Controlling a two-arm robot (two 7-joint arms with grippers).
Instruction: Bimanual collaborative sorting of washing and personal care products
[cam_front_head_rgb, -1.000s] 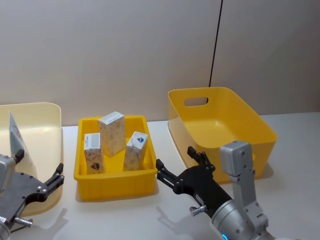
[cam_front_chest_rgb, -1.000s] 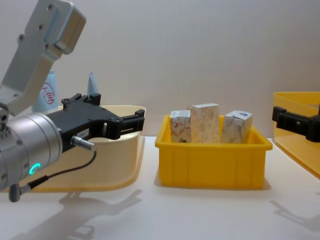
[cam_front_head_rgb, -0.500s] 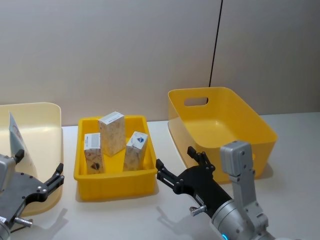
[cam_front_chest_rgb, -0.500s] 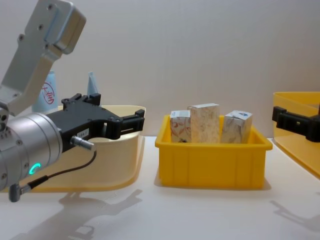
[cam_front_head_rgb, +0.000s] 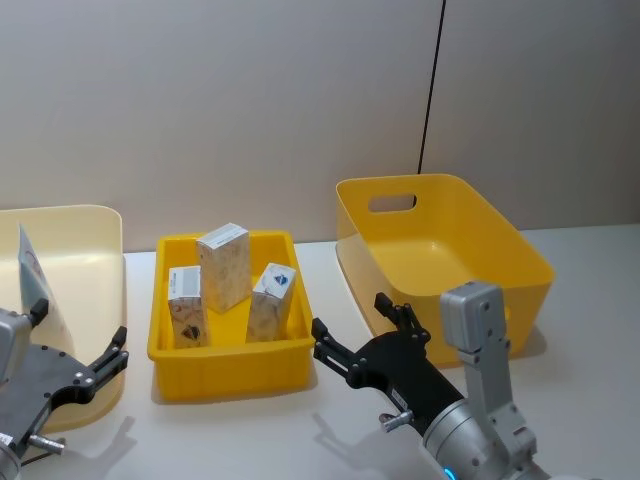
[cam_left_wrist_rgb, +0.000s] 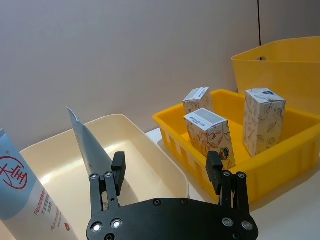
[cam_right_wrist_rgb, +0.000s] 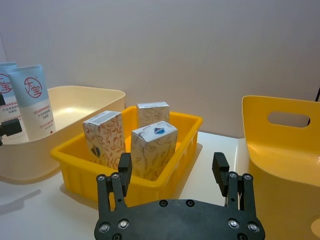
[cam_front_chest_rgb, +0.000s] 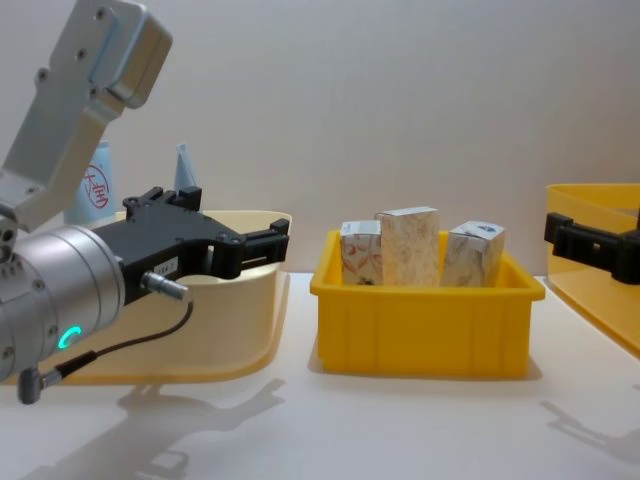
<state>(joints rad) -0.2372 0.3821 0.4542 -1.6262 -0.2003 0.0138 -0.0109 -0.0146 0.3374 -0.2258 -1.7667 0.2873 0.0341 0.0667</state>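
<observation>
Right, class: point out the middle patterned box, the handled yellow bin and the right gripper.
middle patterned box (cam_front_head_rgb: 224, 270), head view, front face
handled yellow bin (cam_front_head_rgb: 447, 205), head view, back wall
right gripper (cam_front_head_rgb: 349, 314), head view, midway between fingertips

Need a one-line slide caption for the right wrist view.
Open right tool hovers before three white-and-beige patterned cardboard boxes in a shallow yellow plastic bin.

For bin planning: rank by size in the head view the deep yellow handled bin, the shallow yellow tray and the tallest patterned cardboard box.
Largest: deep yellow handled bin.
Then: shallow yellow tray.
Smallest: tallest patterned cardboard box.
</observation>
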